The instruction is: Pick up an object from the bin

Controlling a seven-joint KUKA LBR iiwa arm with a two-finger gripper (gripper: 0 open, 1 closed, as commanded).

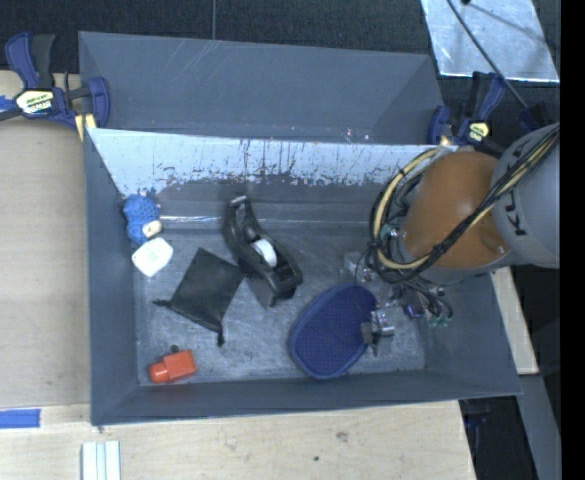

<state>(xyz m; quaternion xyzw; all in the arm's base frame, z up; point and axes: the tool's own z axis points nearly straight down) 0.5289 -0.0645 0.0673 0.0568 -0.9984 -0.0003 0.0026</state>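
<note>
Hand (pixel 380 326) low beside blue oval pad (pixel 327 333).
Pad lies just left of it; whether it grips cannot be told.

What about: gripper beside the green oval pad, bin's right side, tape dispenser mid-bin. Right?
No: the camera view shows the oval pad dark blue, not green. The gripper is beside it on the right side of the bin; tape dispenser mid-bin.

Dark letter K on the grey arm (pixel 534 203), no other legible text
</note>
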